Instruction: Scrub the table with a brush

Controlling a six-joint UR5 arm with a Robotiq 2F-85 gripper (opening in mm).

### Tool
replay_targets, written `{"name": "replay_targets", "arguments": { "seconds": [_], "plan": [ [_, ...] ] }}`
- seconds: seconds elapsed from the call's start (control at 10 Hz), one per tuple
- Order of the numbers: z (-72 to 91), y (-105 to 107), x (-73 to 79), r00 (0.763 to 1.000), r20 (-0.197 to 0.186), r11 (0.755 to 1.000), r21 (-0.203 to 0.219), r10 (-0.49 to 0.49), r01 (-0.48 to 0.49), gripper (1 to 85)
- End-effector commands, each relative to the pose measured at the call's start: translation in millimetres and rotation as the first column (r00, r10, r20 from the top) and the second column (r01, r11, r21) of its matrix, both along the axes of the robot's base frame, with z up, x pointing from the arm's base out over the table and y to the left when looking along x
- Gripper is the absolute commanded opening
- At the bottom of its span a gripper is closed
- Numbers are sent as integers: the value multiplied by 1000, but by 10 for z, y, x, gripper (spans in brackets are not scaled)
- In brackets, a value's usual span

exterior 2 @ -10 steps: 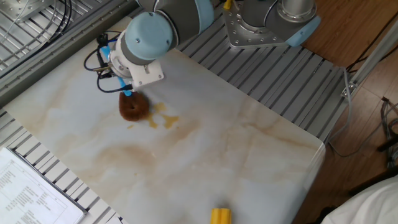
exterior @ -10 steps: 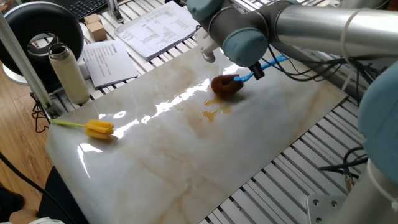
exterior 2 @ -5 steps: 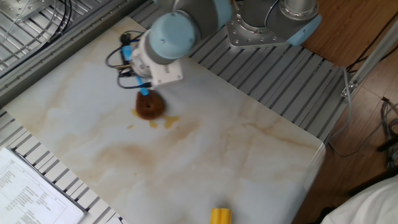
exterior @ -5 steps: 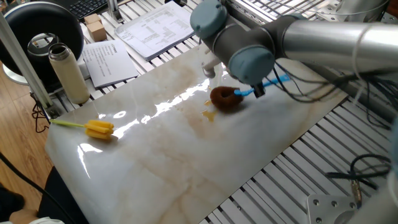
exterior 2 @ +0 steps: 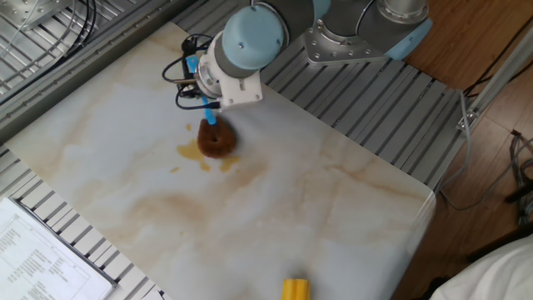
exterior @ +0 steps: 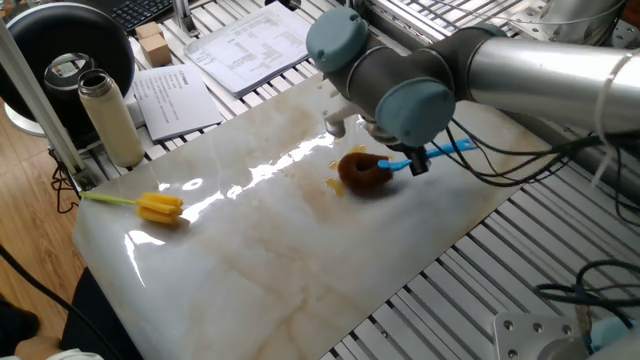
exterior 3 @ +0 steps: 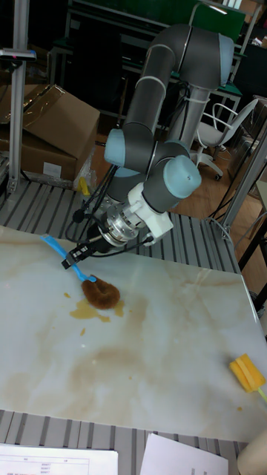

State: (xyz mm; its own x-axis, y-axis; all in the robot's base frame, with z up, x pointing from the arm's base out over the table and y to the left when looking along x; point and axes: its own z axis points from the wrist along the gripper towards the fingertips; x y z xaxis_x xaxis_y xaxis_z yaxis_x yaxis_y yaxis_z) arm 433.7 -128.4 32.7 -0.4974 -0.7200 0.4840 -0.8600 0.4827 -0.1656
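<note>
The brush has a round brown bristly head (exterior: 363, 172) (exterior 2: 216, 140) (exterior 3: 101, 294) pressed on the table (exterior: 280, 260) (exterior 2: 333, 208) (exterior 3: 170, 349), a glossy cream marble-look slab. Its light-blue handle (exterior: 443, 151) (exterior 3: 53, 244) slants up into my gripper (exterior: 418, 163) (exterior 2: 208, 104) (exterior 3: 76, 258), which is shut on it. The head rests at the edge of an amber stain (exterior: 335, 184) (exterior 2: 193, 154) (exterior 3: 89, 313). The wrist hides most of the handle in the other fixed view.
A yellow sponge-headed brush (exterior: 158, 207) (exterior 2: 295, 289) (exterior 3: 247, 371) lies near the slab's far end. A beige flask (exterior: 110, 118), printed papers (exterior: 250, 40) and a black round object (exterior: 70, 50) stand beyond the slab. The slatted metal frame (exterior: 470, 290) surrounds it.
The gripper has dragged the brush head across the slab, from beside the amber stain onto its edge. The stain looks more smeared. The yellow brush has not moved.
</note>
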Motion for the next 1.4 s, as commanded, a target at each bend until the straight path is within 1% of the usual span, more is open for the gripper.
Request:
{"name": "replay_targets", "arguments": {
  "seconds": [0.0, 0.1, 0.2, 0.3, 0.4, 0.5, 0.6, 0.7, 0.8, 0.9, 1.0, 1.1, 1.3],
  "plan": [
    [-46, -358, 391, 996, -20, 995, 43, 86, -85, 13],
    [-20, -475, 489, 993, -26, 993, 46, 112, -111, 13],
    [18, -553, 573, 991, -29, 990, 40, 133, -132, 13],
    [76, -647, 672, 987, -22, 987, 9, 162, -161, 13],
    [90, -681, 684, 986, -18, 987, -2, 163, -163, 13],
    [-23, -509, 490, 995, -37, 993, 71, 96, -93, 13],
    [-118, -336, 352, 998, -35, 993, 111, 54, -50, 13],
    [-166, -167, 237, 999, -24, 993, 116, 26, -23, 13],
    [-206, 52, 119, 1000, -9, 994, 110, -7, 8, 13],
    [-196, 275, 41, 999, 15, 996, 81, -35, 34, 13],
    [-165, 441, 6, 998, 22, 996, 68, -55, 54, 13],
    [-148, 583, -25, 997, 19, 994, 78, -77, 75, 13],
    [-62, 750, -29, 994, 14, 992, 73, -104, 103, 13]
  ]
}}
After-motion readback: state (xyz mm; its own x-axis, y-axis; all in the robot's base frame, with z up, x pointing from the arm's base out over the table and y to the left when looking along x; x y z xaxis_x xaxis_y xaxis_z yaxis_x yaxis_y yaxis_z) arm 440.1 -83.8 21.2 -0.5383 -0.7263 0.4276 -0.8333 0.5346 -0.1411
